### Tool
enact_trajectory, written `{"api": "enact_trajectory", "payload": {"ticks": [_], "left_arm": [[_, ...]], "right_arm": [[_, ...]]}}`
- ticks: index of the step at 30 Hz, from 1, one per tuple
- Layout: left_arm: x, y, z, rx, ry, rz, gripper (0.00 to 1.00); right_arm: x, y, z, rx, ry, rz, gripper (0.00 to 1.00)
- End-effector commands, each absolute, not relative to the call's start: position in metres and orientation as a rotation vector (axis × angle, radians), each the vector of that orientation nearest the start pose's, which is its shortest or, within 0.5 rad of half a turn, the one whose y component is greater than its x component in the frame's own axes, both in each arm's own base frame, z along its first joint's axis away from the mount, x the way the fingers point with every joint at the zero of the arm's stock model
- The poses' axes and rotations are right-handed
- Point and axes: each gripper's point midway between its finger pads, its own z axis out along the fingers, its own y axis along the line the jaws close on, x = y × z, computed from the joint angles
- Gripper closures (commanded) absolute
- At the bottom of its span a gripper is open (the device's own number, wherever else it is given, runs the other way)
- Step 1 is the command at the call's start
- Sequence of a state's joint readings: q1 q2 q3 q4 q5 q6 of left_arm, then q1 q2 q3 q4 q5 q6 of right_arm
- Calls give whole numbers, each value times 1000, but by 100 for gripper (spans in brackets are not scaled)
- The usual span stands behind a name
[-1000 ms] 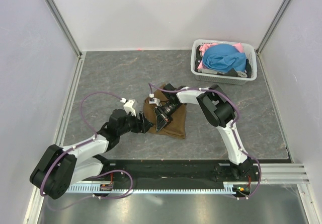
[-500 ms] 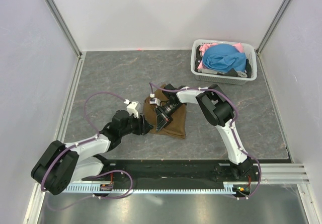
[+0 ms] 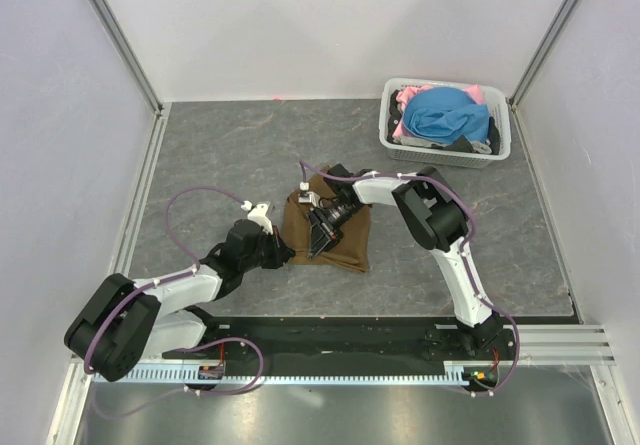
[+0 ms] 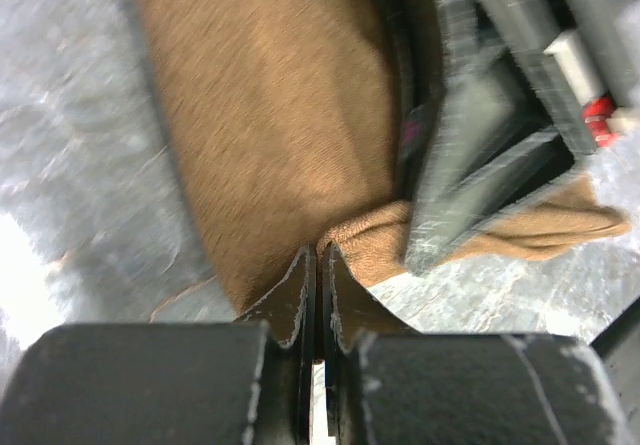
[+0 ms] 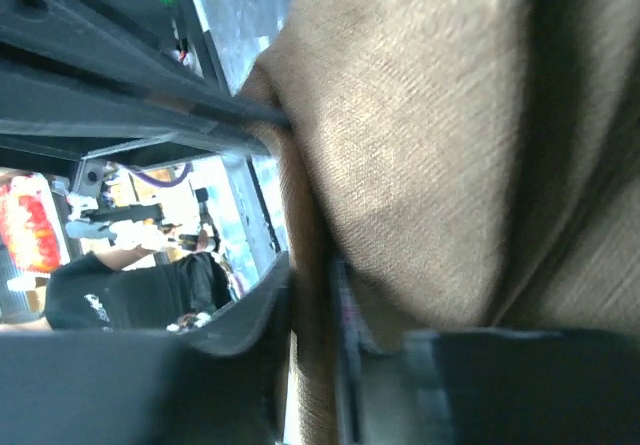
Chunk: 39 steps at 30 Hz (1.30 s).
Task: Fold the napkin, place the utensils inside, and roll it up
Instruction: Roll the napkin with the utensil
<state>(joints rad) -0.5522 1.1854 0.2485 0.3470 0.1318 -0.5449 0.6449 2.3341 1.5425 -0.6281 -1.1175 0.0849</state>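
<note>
L fingers (image 4: 293, 303) clamp napkin, R fingers (image 5: 248, 317) release it (image 3: 350, 251), basket (image 3: 432, 153) apart

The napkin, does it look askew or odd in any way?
Yes. The napkin lies bunched in an uneven, lopsided shape, not a neat fold. The left gripper pinches its edge, and the right gripper is releasing a fold.

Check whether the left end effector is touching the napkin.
Touching. Left wrist view: the left end effector pinches the napkin edge, cloth bunched at its tips.
</note>
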Motion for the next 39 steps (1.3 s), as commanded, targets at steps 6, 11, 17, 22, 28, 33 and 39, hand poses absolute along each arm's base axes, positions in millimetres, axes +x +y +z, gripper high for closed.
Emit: {"api": "enact_trajectory", "payload": {"ticks": [6,11,17,22,28,33,39], "left_arm": [[232,-191,29,-90,2409,-725,98],[228,-197,29,-128,2488,-810,98],[231,-197,37,-161,2546,-926,98],[230,-199,39,-165,2610,-997,98],[233,-193,34,-214,2648,-1020,98],[234,-190,33,-234,2651,-1039,98],[234,-190,31,-248,2662,-1052,98]], "right_arm": [[239,347,64,-1075,2496,1487,44],[241,333,66,-1074,2441,1306,32],[263,319,76,-1067,2271,909,23],[253,321,79,-1133,2154,712,21],[238,328,81,-1224,2059,533,21],[226,323,68,-1291,2033,396,21],[215,319,53,-1366,2021,297,25]]}}
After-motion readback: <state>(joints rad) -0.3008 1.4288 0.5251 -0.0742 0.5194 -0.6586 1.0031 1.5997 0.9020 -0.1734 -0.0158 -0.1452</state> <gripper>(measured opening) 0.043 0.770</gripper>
